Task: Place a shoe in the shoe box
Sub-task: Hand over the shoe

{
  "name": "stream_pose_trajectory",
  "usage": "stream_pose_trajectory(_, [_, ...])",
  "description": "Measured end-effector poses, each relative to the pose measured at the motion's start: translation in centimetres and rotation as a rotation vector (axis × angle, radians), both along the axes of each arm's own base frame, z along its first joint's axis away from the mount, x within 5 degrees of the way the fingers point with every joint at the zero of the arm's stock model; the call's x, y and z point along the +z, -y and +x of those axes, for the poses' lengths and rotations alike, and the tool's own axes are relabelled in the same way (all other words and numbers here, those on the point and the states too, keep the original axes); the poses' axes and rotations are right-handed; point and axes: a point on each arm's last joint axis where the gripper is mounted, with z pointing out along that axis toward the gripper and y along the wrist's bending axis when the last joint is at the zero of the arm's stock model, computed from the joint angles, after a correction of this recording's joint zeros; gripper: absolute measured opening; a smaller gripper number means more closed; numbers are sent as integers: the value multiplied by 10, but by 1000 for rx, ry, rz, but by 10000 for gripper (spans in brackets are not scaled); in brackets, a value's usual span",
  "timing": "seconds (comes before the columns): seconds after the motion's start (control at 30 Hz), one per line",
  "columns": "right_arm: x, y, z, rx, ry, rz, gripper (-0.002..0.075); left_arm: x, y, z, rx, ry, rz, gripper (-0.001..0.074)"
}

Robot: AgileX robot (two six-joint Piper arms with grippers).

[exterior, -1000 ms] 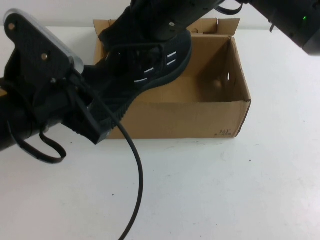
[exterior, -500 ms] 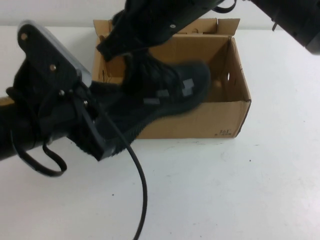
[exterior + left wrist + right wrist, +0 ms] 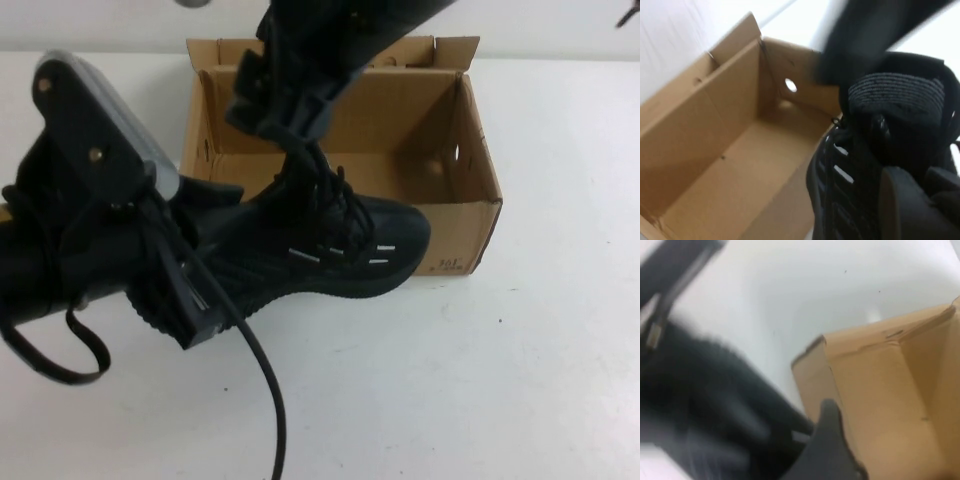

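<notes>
A: At the front wall of the shoe box (image 3: 340, 235), where does the shoe (image 3: 330, 255) sit?

B: It hangs across that wall, toe toward 3 o'clock and outside the box, heel toward 9 o'clock at the left gripper (image 3: 190, 270).

A: State of the left gripper?

B: It is at the heel; it pinches the shoe there.

A: And the right gripper (image 3: 285, 105)?

B: At 12 o'clock from the shoe, over the box, just above the laces. Finger state cannot be told.
</notes>
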Motion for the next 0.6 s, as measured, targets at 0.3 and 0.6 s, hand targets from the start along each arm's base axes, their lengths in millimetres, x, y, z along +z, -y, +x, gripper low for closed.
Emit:
stream_pose_trajectory(0.3, [39,45,-21,40,190,-70,484,25,-13,8,-24,38,26,53])
stream_pose_trajectory(0.6, [47,98,-33,100,211,-54,482,42,-54,28,-153,-43,1,52])
